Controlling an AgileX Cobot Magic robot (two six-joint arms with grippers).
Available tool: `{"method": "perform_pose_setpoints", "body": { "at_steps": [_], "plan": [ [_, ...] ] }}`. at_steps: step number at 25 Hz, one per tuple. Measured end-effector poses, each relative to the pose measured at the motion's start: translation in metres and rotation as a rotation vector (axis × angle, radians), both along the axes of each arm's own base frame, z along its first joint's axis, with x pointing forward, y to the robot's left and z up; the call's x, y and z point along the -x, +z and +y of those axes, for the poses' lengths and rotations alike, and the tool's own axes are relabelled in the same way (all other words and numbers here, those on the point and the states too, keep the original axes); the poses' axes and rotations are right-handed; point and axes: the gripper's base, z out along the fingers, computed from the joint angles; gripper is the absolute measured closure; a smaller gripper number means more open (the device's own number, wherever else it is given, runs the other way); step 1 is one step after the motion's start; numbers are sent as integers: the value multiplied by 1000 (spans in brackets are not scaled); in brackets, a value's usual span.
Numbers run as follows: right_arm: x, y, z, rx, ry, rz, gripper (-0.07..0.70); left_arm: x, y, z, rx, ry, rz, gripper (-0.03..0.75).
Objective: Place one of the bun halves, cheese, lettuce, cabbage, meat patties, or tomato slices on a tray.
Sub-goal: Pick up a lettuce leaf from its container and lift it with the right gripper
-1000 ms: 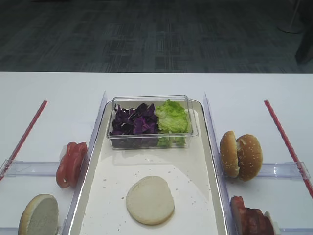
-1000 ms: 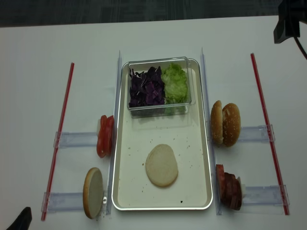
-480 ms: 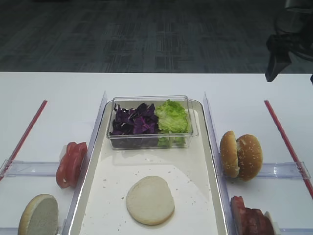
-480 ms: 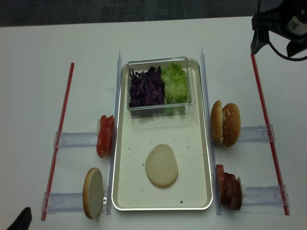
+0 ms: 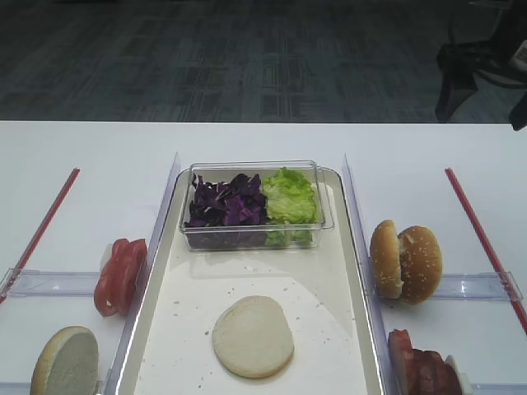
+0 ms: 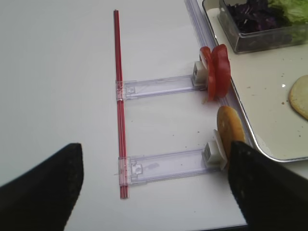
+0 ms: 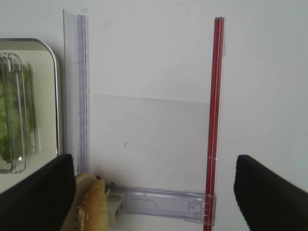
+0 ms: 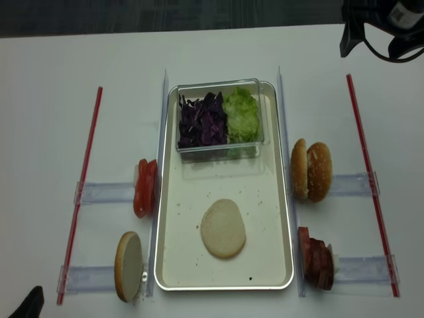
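The cream tray (image 5: 346,271) (image 8: 265,218) holds one flat whitish bun half (image 5: 253,336) (image 8: 223,228). A clear tub at its far end contains purple cabbage (image 5: 226,202) and green lettuce (image 5: 288,195). Tomato slices (image 5: 120,276) and a bun half (image 5: 64,360) stand on the left, bun halves (image 5: 405,262) and meat patties (image 5: 424,370) on the right. My right gripper (image 7: 154,192) (image 8: 376,36) hovers open and empty over the far right of the table, a seeded bun (image 7: 91,204) beside its left finger. My left gripper (image 6: 154,187) is open and empty above the near left. No cheese is in view.
Clear plastic rails (image 8: 162,132) (image 8: 281,132) flank the tray. Red strips (image 8: 83,185) (image 8: 368,172) run along both outer sides. Clear holders (image 6: 163,166) (image 7: 159,204) carry the food stacks. White tabletop lies beyond the strips.
My right arm has come into view at the far right and shifted left and back above the table. The food and the left gripper have not moved.
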Motion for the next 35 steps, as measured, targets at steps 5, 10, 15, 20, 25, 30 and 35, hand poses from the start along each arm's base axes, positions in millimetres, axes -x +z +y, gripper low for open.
{"method": "perform_pose_setpoints", "body": {
  "at_steps": [5,10,15,20,25,30,35],
  "plan": [
    [1,0,4,12,19,7,-46,0,0,0,0,0,0,151],
    [1,-1,3,19,21,10,-46,0,0,0,0,0,0,151],
    [2,-1,3,21,22,14,-32,0,0,0,0,0,0,151],
    [1,-5,5,21,47,34,49,0,0,0,0,0,0,151],
    [1,-9,24,40,116,40,62,0,0,0,0,0,0,151],
    [0,-23,55,60,209,73,63,0,0,0,0,0,0,151],
    [-9,-35,87,70,289,83,63,0,0,0,0,0,0,151]
  ]
}}
